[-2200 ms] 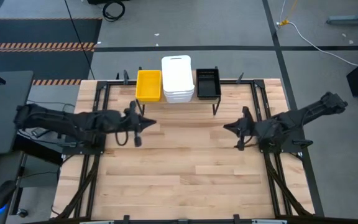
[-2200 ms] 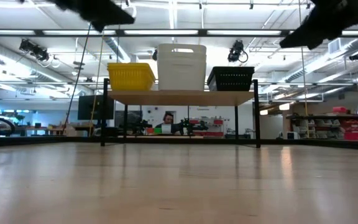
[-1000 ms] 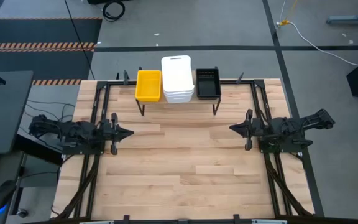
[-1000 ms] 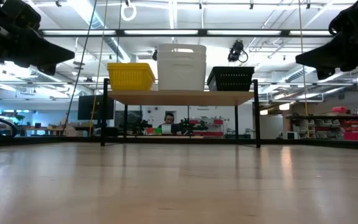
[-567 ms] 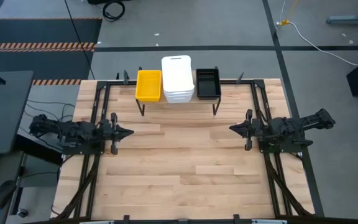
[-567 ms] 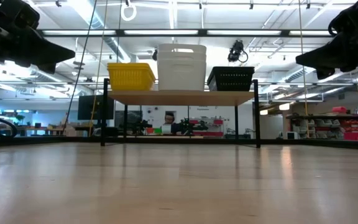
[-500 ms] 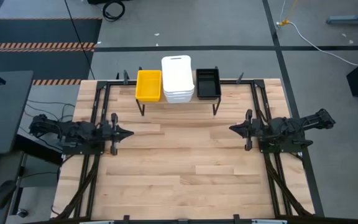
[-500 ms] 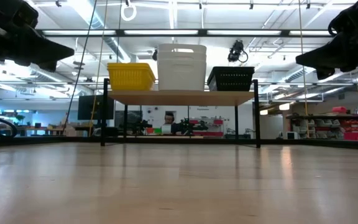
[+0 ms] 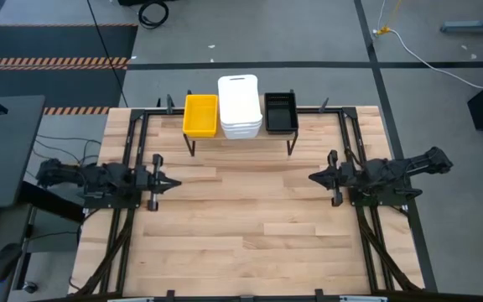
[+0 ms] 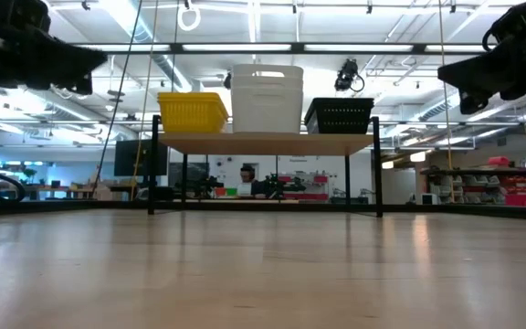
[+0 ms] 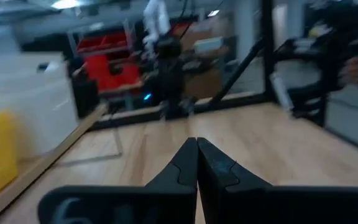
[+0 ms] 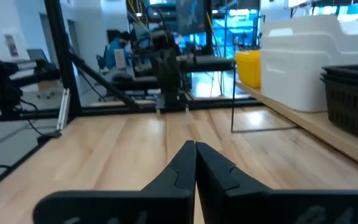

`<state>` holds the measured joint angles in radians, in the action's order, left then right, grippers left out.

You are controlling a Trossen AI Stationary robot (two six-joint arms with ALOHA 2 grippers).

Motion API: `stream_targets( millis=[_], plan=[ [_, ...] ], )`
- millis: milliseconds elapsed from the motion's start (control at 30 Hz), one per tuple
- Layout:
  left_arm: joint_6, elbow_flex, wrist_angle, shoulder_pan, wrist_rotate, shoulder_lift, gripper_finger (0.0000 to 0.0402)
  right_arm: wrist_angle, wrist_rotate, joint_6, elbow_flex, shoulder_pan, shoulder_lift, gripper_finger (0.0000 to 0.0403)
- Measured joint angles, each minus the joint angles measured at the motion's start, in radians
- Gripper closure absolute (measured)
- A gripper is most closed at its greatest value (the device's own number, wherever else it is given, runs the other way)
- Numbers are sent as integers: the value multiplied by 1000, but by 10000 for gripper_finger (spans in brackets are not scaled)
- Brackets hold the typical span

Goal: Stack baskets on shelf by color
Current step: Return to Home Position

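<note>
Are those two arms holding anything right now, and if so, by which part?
Nothing is held. The left gripper and the right gripper are both shut and empty, well apart from the baskets.

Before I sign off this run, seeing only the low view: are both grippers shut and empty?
Observer: The left wrist view shows the left gripper shut, nothing between its fingers.
Operator: And the right?
Observer: The right gripper is shut and empty too, by its wrist view.
Operator: Is anything lying inside yellow or black?
Observer: From above, the yellow basket and the black basket look empty inside.
</note>
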<state>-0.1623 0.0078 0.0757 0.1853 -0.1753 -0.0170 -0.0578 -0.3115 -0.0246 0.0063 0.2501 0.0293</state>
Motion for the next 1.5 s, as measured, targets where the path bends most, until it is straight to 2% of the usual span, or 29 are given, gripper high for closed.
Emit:
stream_targets(
  millis=[100, 233, 400, 467, 567, 700, 1000, 1500],
  plan=[
    [-7, 0, 18, -25, 73, 0, 398, -3, 0, -1, 0, 0, 8, 391],
    [-14, 0, 54, -48, 87, -2, 393, -15, -6, -9, 0, -2, 12, 395],
    [-38, 0, 86, -70, 136, -2, 389, -124, -11, 55, 0, -7, 12, 397],
    [-41, 0, 81, -83, 110, -2, 393, -126, -62, 57, 0, -15, 11, 396],
    [-40, 0, 32, -100, 19, -2, 396, -72, -114, -32, 0, -24, 12, 396],
    [9, 0, -19, -113, -68, -4, 383, -17, -114, -110, 0, -25, 12, 396],
    [13, -1, -17, -117, -73, -9, 355, -21, -114, -58, 0, -25, 12, 395],
    [14, -1, -18, -117, -75, -9, 362, -22, -114, -60, 0, -25, 12, 395]
  ],
)
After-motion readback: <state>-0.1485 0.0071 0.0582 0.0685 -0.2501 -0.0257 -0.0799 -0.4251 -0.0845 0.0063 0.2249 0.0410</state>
